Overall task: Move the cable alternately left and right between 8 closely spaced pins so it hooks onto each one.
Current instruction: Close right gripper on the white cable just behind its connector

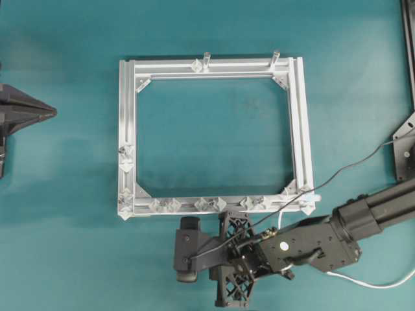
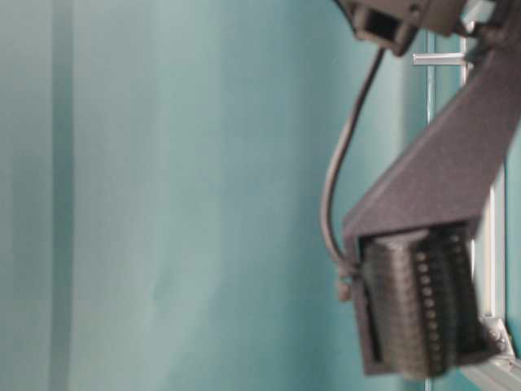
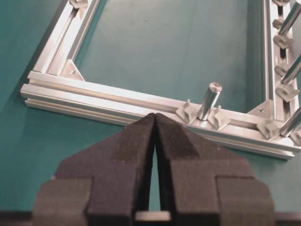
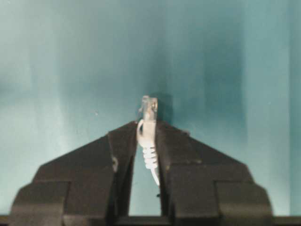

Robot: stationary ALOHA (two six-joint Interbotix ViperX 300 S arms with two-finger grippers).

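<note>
1. Your right gripper (image 4: 146,134) grips the cable (image 4: 147,141): in the right wrist view both fingertips press the ribbed white boot just behind the plug (image 4: 149,106).
2. The cable's long axis runs 6 to 12 o'clock in that view, along the jaw gap; the plug points to 12, out past the fingertips, over bare teal table (image 4: 56,70).
3. Overhead, the right gripper (image 1: 235,256) sits at 6 o'clock of the aluminium frame (image 1: 127,129), just outside its near rail. A stretch of white cable (image 1: 369,282) trails off toward 4 o'clock.
4. The frame encloses only bare table (image 1: 214,136). The cable's other end lies over its near-right corner.
5. The pins (image 1: 207,204) stand along the near rail; you cannot count them all overhead. Two grey posts (image 1: 207,61) stand on the far rail at 12.
6. Your left gripper (image 3: 155,120) is closed on nothing, tips meeting, in the air well left of the frame.
</note>
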